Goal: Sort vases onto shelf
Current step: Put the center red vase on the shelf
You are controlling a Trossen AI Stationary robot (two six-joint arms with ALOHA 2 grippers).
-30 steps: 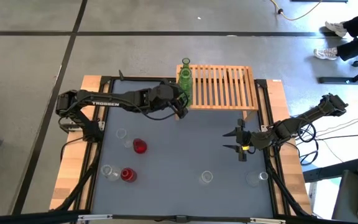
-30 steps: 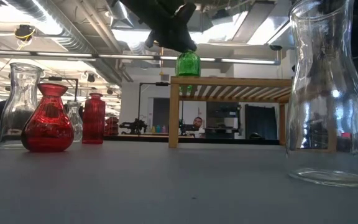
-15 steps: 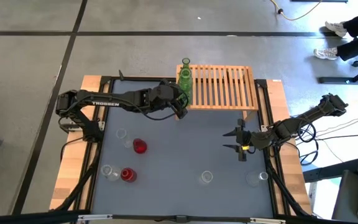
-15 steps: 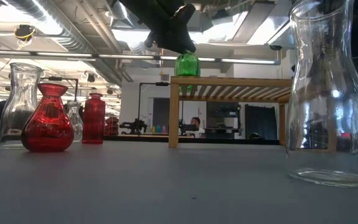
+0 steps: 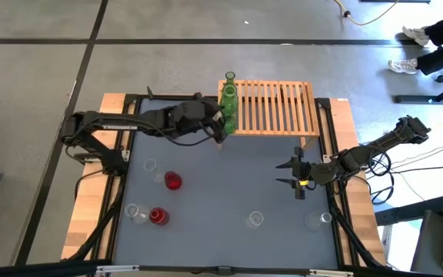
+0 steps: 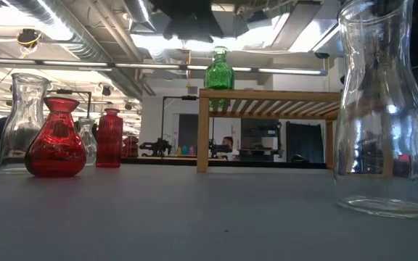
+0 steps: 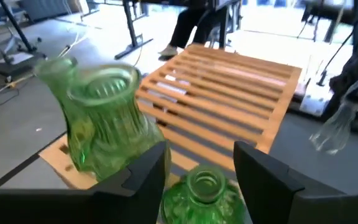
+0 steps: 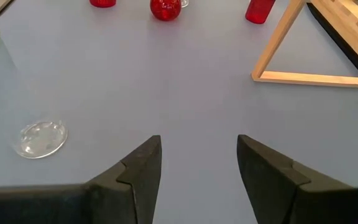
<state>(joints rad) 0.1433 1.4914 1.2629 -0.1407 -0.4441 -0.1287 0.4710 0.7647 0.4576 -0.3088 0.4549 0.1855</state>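
Two spread fingers on the left gripper (image 5: 220,125), empty, just at nine o'clock of three green vases (image 5: 228,98) standing on the shelf (image 5: 277,108) edge. Right gripper (image 5: 294,175) wide too, waiting over the table (image 5: 229,192).

In the low view the big clear vase (image 6: 383,109) is cut off at the top and right edge, and the dark arm (image 6: 187,14) overhead runs out of frame.
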